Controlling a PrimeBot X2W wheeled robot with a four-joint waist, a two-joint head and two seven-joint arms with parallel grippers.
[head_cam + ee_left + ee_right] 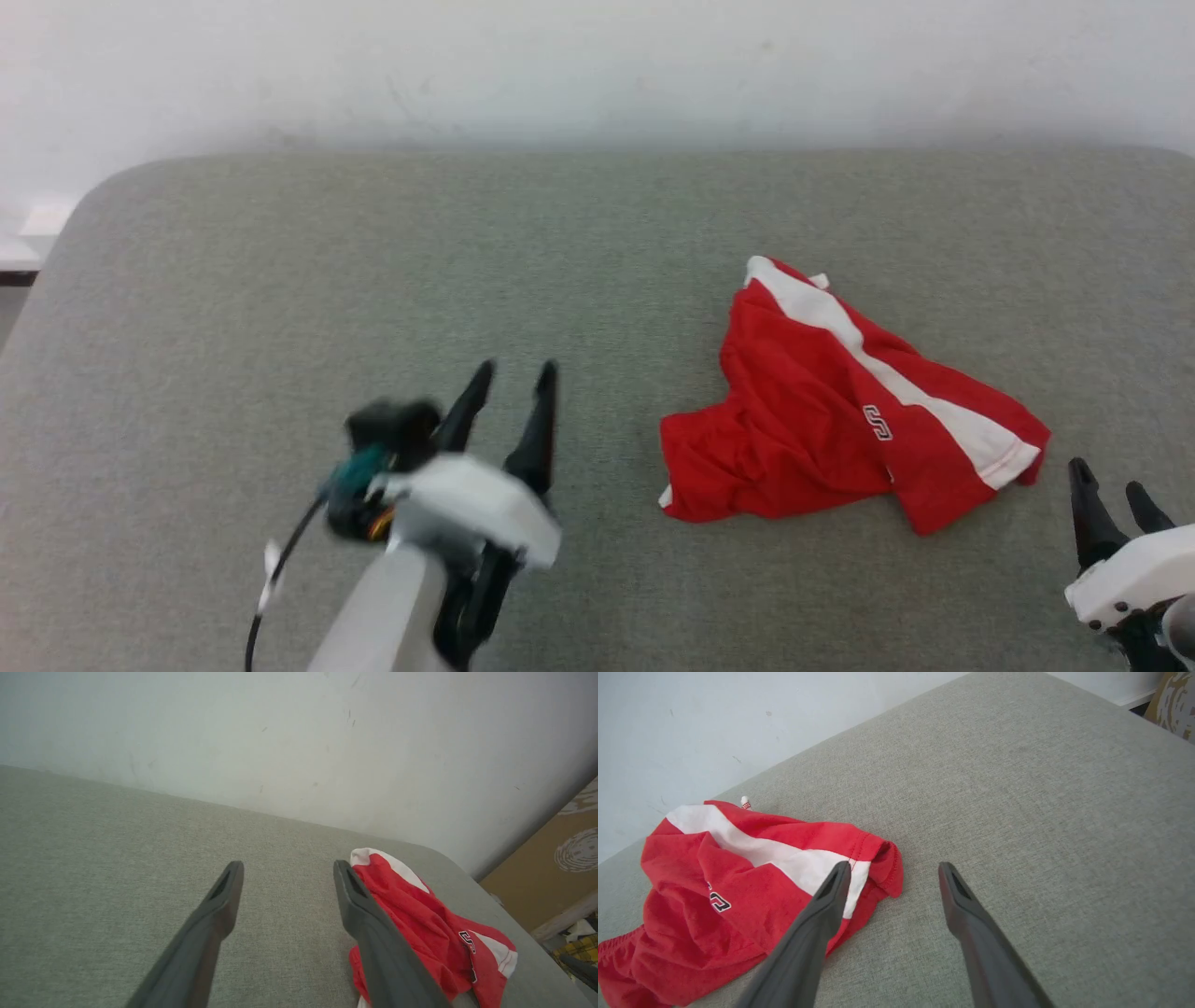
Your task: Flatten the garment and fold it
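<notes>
The garment (822, 411) is a pair of red shorts with a broad white band, lying crumpled on the grey padded surface (280, 280) right of centre. Part of its black and white lettering shows. My left gripper (516, 373) hovers open to the left of it, well apart from the cloth. In the left wrist view the garment (420, 914) lies just beyond the right finger (369, 914). My right gripper (1111, 481) stands open at the lower right, close to the garment's near right corner, holding nothing. In the right wrist view the garment (738, 868) lies to the left of that gripper (894, 870).
A pale wall (597, 65) runs behind the grey surface. The surface's rounded far left corner (112, 182) drops off to the floor. In the left wrist view a brown patterned box or board stands past the surface's right edge.
</notes>
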